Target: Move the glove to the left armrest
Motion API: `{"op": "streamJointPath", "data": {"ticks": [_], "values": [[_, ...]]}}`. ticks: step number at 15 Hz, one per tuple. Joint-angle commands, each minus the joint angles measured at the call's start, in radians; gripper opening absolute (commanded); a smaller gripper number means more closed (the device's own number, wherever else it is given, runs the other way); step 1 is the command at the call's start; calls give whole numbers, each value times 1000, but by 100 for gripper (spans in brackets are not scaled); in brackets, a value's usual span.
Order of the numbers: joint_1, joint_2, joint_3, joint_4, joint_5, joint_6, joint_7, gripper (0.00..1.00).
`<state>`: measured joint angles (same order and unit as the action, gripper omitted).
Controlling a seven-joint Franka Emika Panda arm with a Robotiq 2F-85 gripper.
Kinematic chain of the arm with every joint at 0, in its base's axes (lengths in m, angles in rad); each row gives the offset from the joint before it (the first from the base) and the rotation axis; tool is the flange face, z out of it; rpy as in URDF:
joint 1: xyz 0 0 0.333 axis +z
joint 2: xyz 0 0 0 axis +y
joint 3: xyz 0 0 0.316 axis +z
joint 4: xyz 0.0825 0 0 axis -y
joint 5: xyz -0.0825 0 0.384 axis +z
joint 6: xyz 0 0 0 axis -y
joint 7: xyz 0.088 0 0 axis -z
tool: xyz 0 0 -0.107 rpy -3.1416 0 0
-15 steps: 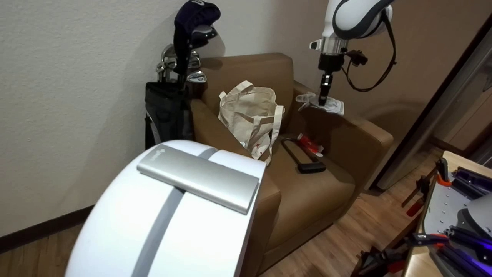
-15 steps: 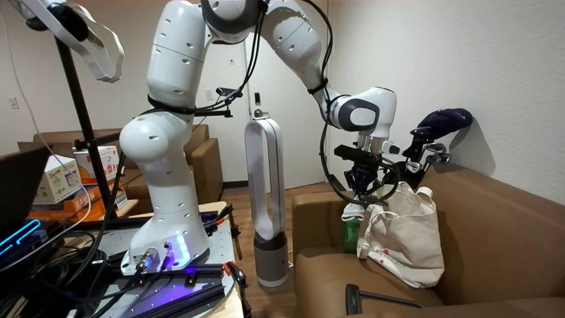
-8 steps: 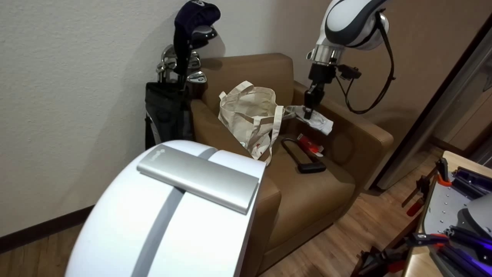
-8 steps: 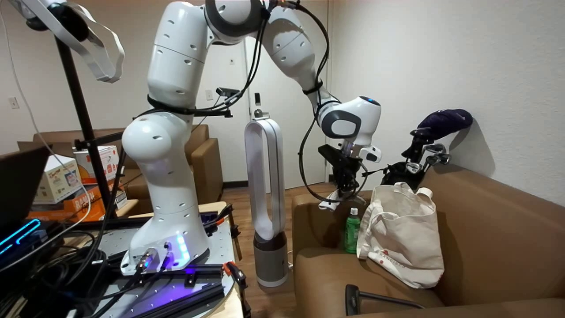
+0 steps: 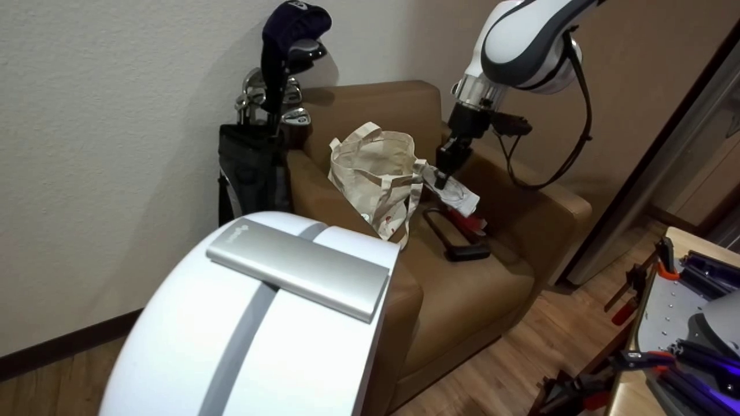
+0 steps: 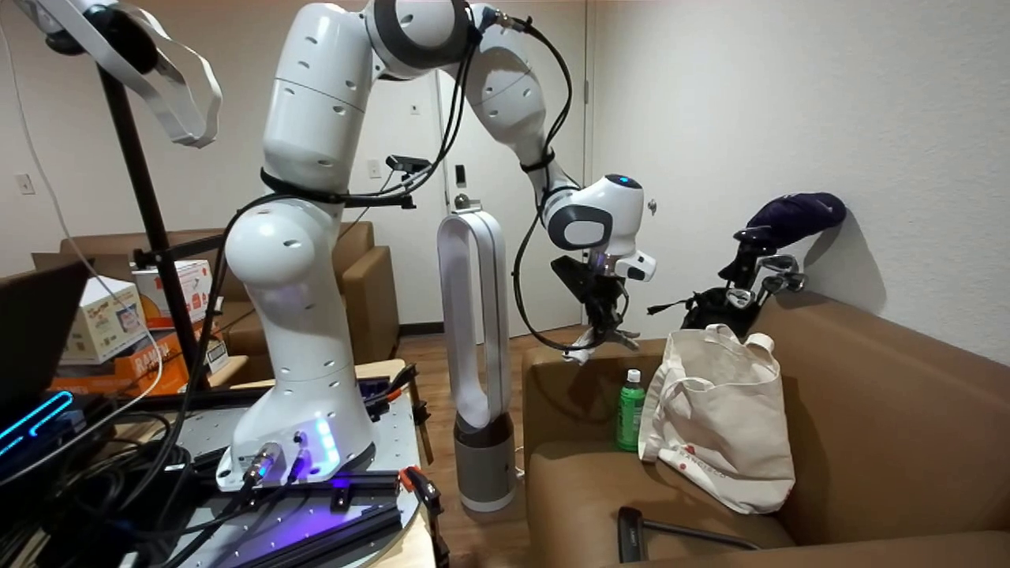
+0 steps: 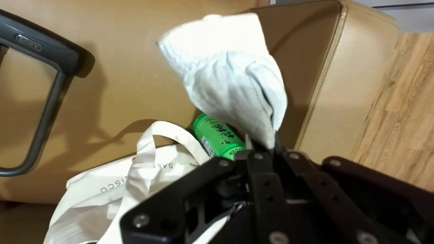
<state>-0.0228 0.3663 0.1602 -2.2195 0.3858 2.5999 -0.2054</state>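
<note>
I watch the tool (image 7: 270, 146) pinch the white glove (image 7: 230, 78), which juts from its tips above the armchair seat (image 5: 462, 312). Below the tool stands a green bottle (image 6: 630, 414) beside a tote bag (image 6: 722, 418); an armrest (image 7: 352, 91) lies near the tool's side.

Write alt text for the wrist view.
A black gripper pinches a white glove above a brown armchair. On it are a green bottle, a cream tote bag and a dark U-lock. An armrest and wooden floor show at right.
</note>
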Motion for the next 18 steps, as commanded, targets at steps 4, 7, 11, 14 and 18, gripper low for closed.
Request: {"op": "streamJointPath", "data": {"ticks": [4,7,11,14,18], "values": [[41,41,102,30,62,37,13,2],[105,76,132,53,39,80,58,2],[184,169,114,113,14,267,178,2],[206,250,96,169,10,362,278,2],[178,261,121,173,-6,339,269,6]]}}
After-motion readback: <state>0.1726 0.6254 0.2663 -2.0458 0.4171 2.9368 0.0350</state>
